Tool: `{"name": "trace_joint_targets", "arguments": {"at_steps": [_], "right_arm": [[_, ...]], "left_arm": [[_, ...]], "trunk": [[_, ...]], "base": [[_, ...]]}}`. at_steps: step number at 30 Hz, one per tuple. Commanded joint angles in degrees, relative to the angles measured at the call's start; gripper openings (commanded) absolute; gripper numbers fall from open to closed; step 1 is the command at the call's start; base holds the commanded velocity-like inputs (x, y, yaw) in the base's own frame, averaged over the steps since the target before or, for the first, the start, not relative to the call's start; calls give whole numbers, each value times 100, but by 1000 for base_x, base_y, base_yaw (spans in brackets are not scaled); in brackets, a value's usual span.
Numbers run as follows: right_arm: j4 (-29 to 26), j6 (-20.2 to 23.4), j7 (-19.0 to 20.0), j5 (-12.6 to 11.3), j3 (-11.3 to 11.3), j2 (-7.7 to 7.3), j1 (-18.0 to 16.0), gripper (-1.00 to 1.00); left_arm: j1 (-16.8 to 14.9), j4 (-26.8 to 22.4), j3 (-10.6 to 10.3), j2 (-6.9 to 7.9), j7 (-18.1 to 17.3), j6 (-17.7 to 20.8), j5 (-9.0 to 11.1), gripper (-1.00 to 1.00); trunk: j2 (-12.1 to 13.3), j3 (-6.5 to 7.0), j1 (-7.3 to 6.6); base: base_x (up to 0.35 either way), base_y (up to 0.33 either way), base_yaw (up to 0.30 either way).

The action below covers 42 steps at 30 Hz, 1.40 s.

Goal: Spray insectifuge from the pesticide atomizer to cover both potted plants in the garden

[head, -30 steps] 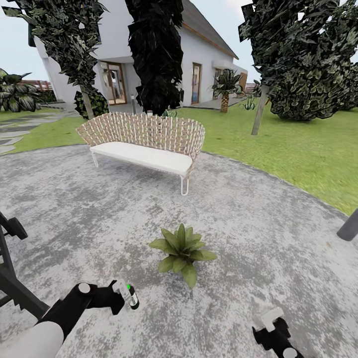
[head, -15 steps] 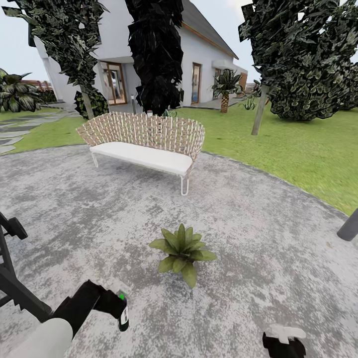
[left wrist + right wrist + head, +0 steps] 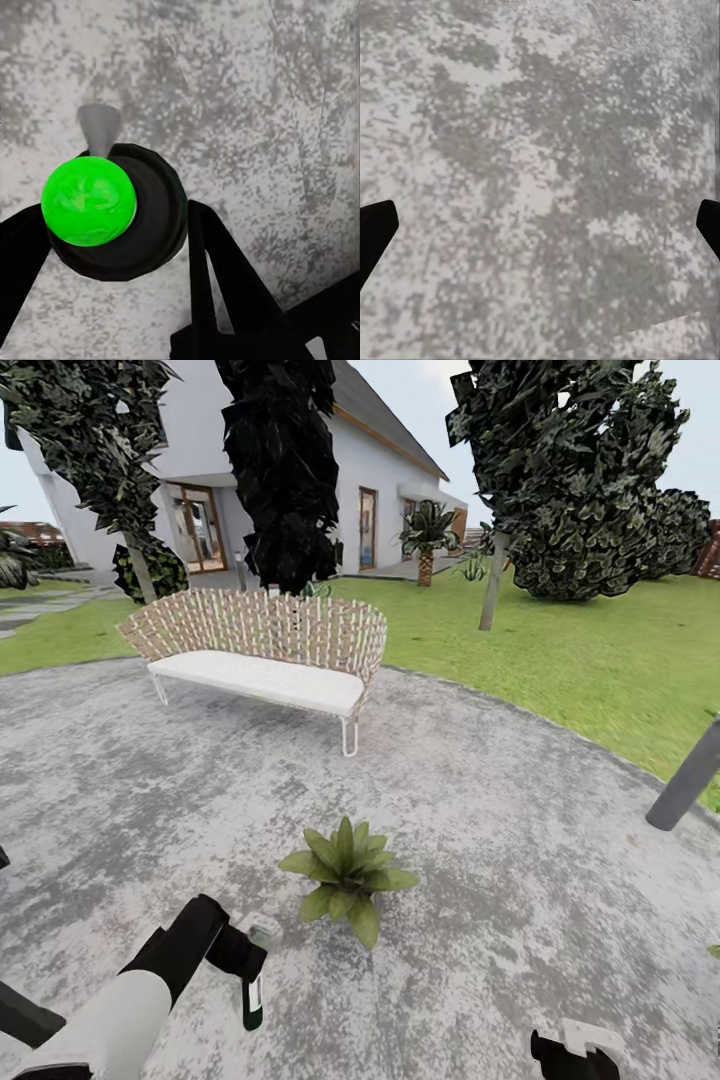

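One potted plant (image 3: 345, 872), a low rosette of green leaves, stands on the grey stone patio (image 3: 500, 840) of the garden. My left gripper (image 3: 250, 965) hangs just left of it and nearer to me, shut on the pesticide atomizer (image 3: 252, 1000), a slim dark bottle with a white strip, held upright, base toward the paving. In the left wrist view the atomizer (image 3: 112, 217) is a dark round body with a bright green spot, held between the black fingers (image 3: 206, 255) of the left gripper (image 3: 112, 232). My right gripper (image 3: 575, 1052) (image 3: 540, 225) is open over bare paving.
A wicker bench (image 3: 260, 650) with a white cushion stands at the patio's far side. A grey post (image 3: 685, 780) leans in at the right edge. Lawn (image 3: 560, 650), trees and a white house (image 3: 370, 490) lie beyond.
The head camera has swung to the right. My left gripper has moved closer to the plant and holds the atomizer upright. The right gripper has sunk lower in view.
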Motion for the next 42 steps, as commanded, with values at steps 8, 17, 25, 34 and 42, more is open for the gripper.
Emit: {"name": "trace_joint_targets", "arguments": {"at_steps": [8, 17, 25, 34, 42], "right_arm": [[10, -18, -30, 60, -41, 0, -6, 100], [10, -18, -31, 62, -41, 0, -6, 100], [11, -18, -31, 69, -41, 0, 0, 100], [11, -10, -30, 69, -41, 0, 2, 100], [11, 0, -26, 89, -31, -8, 7, 100]], "left_arm": [[59, -5, 33, 5, -54, 29, -66, -100], [83, -3, 22, 72, -47, 21, -78, -100], [71, 4, 25, 94, -52, 24, -76, -100], [-5, 99, -41, 223, -178, 124, -319, -100], [-155, 14, -56, 662, -1473, 300, -1165, -100]], "trunk": [[-2, 4, 2], [-2, 5, 2], [-2, 5, 2], [-2, 10, 2], [-2, 15, 2]], "base": [[245, 4, -175], [7, 0, -111], [-137, 28, -172], [-5, 1, -82], [0, 0, -84]]}}
